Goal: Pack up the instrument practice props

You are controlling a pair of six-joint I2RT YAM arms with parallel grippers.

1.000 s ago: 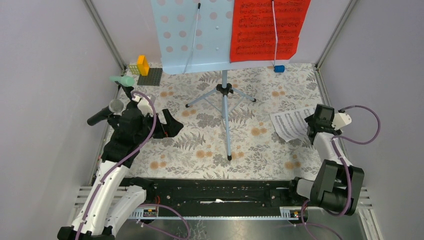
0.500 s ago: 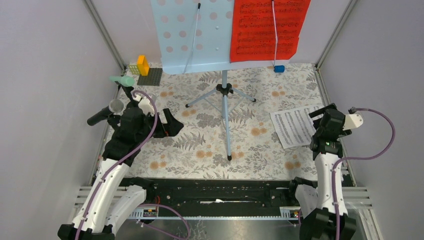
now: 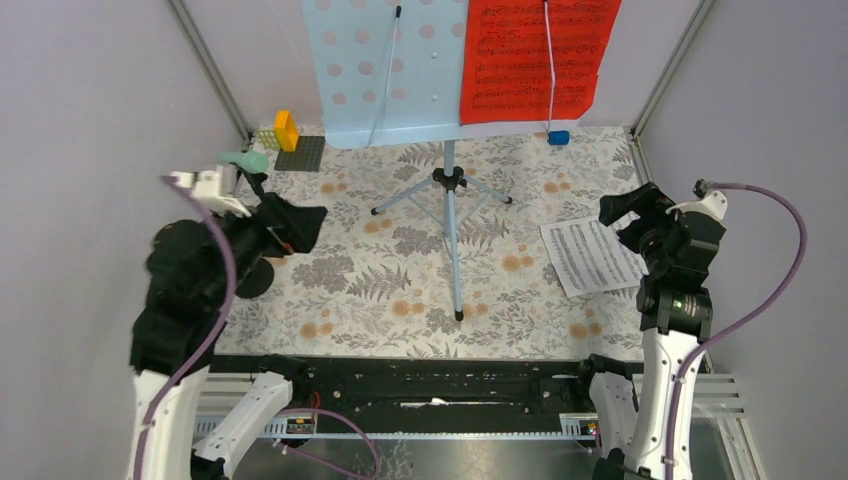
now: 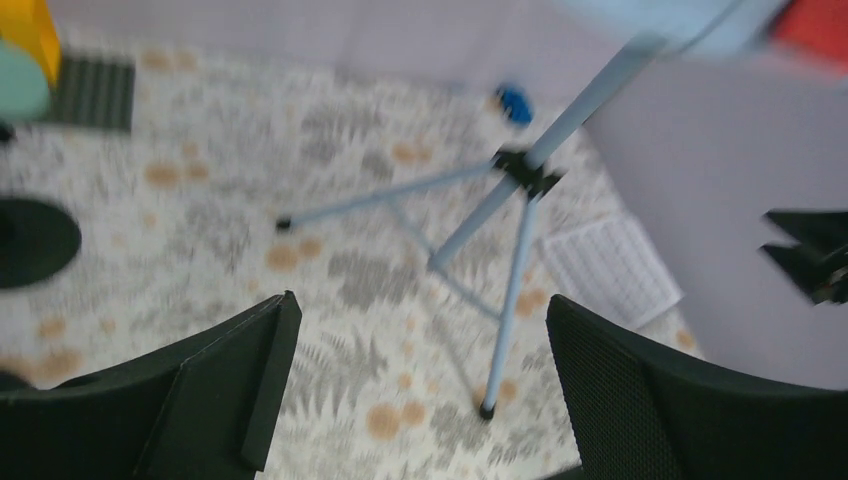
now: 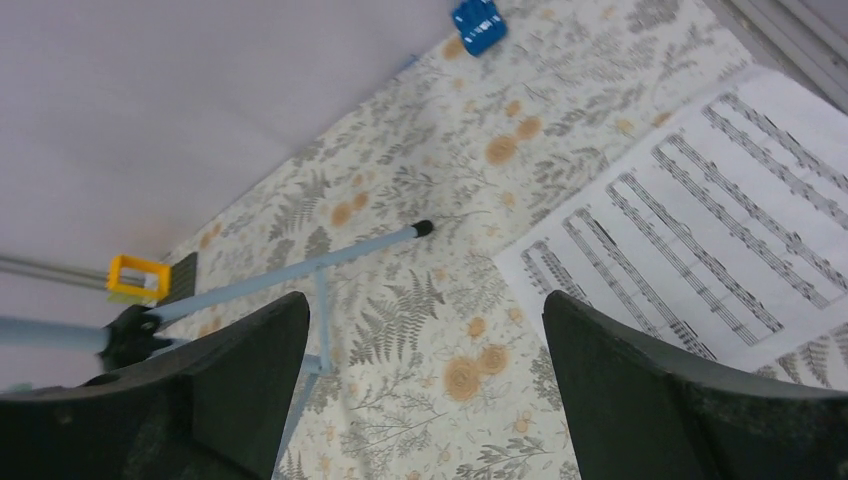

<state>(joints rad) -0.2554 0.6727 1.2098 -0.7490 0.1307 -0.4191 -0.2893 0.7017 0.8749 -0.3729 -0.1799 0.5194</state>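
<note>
One pale blue perforated sheet-music rack (image 3: 390,70) on tripod legs, upright on the floral surface (image 3: 400,300), with a red music sheet (image 3: 535,55) on it. One white music sheet (image 3: 590,255) lying flat at right, near the right gripper (image 3: 628,220), which is spread wide and empty. Left gripper (image 3: 300,222): likewise wide and empty. One mint-green microphone (image 3: 245,160), far left.

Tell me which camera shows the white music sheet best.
Right wrist. The white music sheet lies close below it, staves sharp, though its right side runs out of frame. Top external shows almost the whole sheet, small, notes unreadable. Left wrist shows it small and blurred beyond the tripod legs.
</note>
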